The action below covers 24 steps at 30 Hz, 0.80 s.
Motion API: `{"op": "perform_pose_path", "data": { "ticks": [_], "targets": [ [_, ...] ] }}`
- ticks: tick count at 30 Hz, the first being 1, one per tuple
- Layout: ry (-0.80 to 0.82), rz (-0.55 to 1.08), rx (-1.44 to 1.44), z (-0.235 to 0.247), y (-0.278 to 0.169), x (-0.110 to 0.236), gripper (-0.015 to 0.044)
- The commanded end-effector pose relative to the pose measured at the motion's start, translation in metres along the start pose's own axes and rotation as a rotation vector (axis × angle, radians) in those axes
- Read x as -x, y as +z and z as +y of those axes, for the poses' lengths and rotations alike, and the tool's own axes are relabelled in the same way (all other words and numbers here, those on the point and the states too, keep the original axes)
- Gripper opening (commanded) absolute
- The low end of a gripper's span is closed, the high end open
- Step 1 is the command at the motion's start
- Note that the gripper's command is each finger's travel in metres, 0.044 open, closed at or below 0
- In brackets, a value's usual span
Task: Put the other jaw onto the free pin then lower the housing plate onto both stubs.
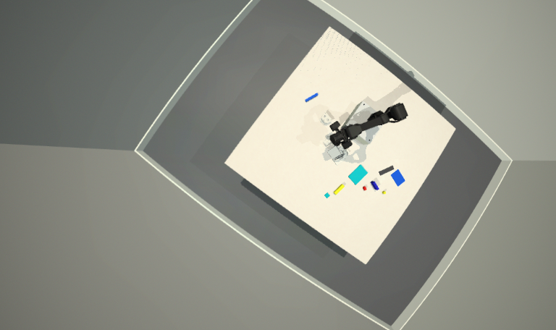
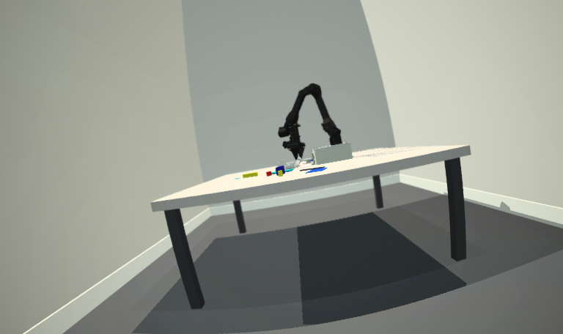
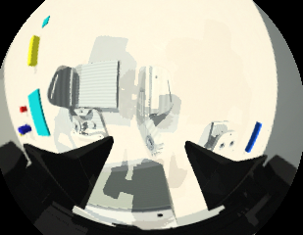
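Observation:
My gripper [image 3: 150,143] [image 2: 297,157] is open and empty, pointing down above the gear end of a loose pale jaw [image 3: 153,90]. Its fingers stand on either side of that end in the wrist view. Left of the jaw is a pale assembly with a ribbed block [image 3: 98,85] and a dark grey jaw-like part [image 3: 62,87] at its left side. A pale base with small round details [image 3: 85,123] adjoins the block; pins and tooth contact are too small to tell. A pale plate with two holes [image 3: 224,140] [image 1: 326,118], seemingly the housing plate, lies apart on the right in the wrist view.
A large pale box [image 2: 332,153] [image 1: 362,106] stands by the arm's base. A cyan slab [image 3: 39,113] [image 1: 357,174], a yellow bar [image 3: 33,51] [image 1: 339,188] and several small coloured pieces lie beyond the assembly. A blue bar [image 3: 253,137] [image 1: 311,97] lies past the plate.

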<state>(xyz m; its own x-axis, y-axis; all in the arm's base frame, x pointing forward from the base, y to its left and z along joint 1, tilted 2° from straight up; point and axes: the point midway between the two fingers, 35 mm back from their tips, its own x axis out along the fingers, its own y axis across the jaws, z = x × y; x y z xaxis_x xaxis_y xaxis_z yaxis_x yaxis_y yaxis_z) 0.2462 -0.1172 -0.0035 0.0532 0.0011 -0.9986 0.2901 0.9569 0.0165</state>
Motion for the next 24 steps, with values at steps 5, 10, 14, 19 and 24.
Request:
{"op": "perform_pose_path", "data": {
  "ticks": [5,10,14,19,24],
  "targets": [
    [-0.005,0.004,0.004,0.0,-0.002,-0.015,0.044],
    [-0.005,0.004,0.004,0.0,-0.003,-0.023,0.044],
    [-0.005,0.004,0.004,0.0,-0.004,-0.029,0.044],
    [-0.005,0.004,0.004,0.0,-0.005,-0.034,0.044],
    [-0.005,0.004,0.004,0.0,-0.005,-0.034,0.0387]
  ]
}}
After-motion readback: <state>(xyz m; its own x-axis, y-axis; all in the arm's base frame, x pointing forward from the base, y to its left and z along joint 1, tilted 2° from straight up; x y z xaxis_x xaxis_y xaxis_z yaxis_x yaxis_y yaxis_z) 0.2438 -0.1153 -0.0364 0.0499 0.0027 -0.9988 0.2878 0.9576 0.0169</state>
